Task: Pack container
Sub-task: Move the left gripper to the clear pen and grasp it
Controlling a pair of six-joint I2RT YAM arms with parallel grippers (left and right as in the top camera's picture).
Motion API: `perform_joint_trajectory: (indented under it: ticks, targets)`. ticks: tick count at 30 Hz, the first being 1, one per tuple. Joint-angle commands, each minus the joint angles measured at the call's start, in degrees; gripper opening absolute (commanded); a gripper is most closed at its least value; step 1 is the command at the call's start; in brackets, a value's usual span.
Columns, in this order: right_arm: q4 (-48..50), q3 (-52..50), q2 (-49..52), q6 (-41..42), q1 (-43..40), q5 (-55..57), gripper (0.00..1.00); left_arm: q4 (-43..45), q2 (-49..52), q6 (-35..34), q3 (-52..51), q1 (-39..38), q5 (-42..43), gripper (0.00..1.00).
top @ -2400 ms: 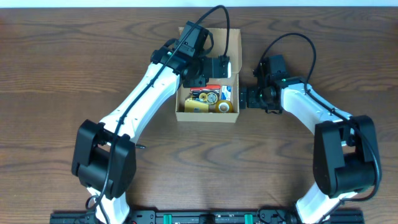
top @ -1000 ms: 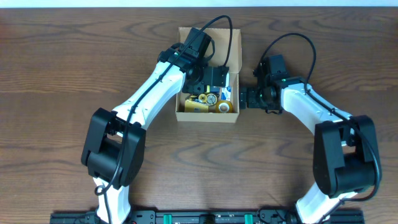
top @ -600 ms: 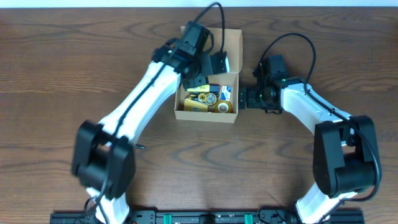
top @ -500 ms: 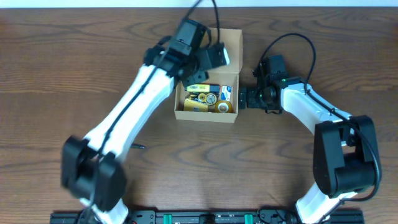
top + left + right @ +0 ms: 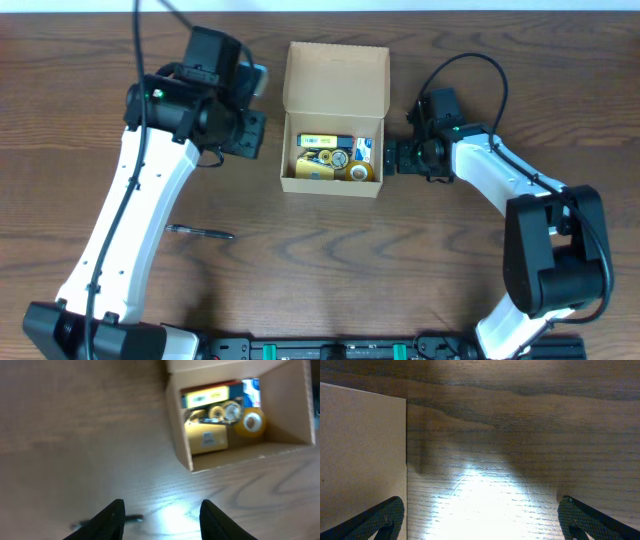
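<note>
While a dark pen (image 5: 200, 232) lies by itself on the wooden table (image 5: 330, 260), left of the box and nearer my base, it shows in my left wrist view only as a blurred streak (image 5: 132, 519) beside one finger.

The container (image 5: 333, 120) sits on the far half of the table, between my two grippers. It is a plain tan cardboard box, and its flap lid (image 5: 337, 78) is folded open on the far side. Small stationery is crowded inside:
- a yellow tape roll (image 5: 252, 421)
- a flat yellow packet (image 5: 206, 440)
- two small metallic rounds (image 5: 225, 410)
- a blue and white item (image 5: 251, 391)
- a long piece with a yellow label (image 5: 205, 396) along the far wall

My left arm reaches up the left side of the table with its wrist turned toward the box. The left gripper (image 5: 246, 135) hangs over bare wood left of the container, clear of it. Its jaws are partly spread and have hold of nothing.

My right arm bends at the elbow, with the forearm angled in toward the box. The right gripper (image 5: 395, 157) is just beside the box's right wall (image 5: 362, 455). Its jaws are spread wide with only tabletop between them. Whether a finger touches the cardboard, I cannot tell.
</note>
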Motion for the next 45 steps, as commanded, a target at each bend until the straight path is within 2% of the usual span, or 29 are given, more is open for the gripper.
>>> perform_joint_trajectory:
  ticks: [1,4,6,9,14,17,24,31,36,39,45]
  targets:
    - [-0.04,-0.11,0.07,-0.74,0.31,-0.44,0.99,1.49,-2.47,-9.94,-5.62,0.79,0.07,0.50]
    - [-0.04,-0.11,0.07,-0.74,0.31,-0.44,0.99,8.04,-8.13,-10.47,-15.78,0.87,-0.72,0.54]
    - [-0.04,-0.11,0.07,-0.74,0.31,-0.44,0.99,13.25,-12.33,-14.19,-23.39,0.96,-0.83,0.54]
    - [-0.04,-0.11,0.07,-0.74,0.31,-0.42,0.99,16.31,-16.55,-23.28,-31.54,2.25,-2.73,0.52]
    - [-0.04,-0.11,0.07,-0.74,0.31,-0.44,0.99,15.74,-21.35,-41.09,-41.62,4.74,-8.04,0.49]
    - [-0.04,-0.11,0.07,-0.74,0.31,-0.44,0.99,15.89,-23.58,-55.82,-48.63,6.86,-9.73,0.49]
    - [-0.04,-0.11,0.07,-0.74,0.31,-0.44,0.99,16.98,-23.87,-74.75,-55.71,9.11,-15.78,0.50]
    - [-0.04,-0.11,0.07,-0.74,0.31,-0.42,0.99,24.50,-23.34,-82.58,-59.45,9.11,-19.98,0.51]
    - [-0.04,-0.11,0.07,-0.74,0.31,-0.44,0.99,31.10,-21.49,-82.66,-60.52,9.11,-19.98,0.51]
    - [-0.04,-0.11,0.07,-0.74,0.31,-0.44,0.99,34.16,-19.37,-82.66,-60.52,9.42,-19.78,0.55]
    - [-0.04,-0.11,0.07,-0.74,0.31,-0.42,0.99,38.80,-14.88,-82.66,-60.52,9.49,-18.53,0.52]
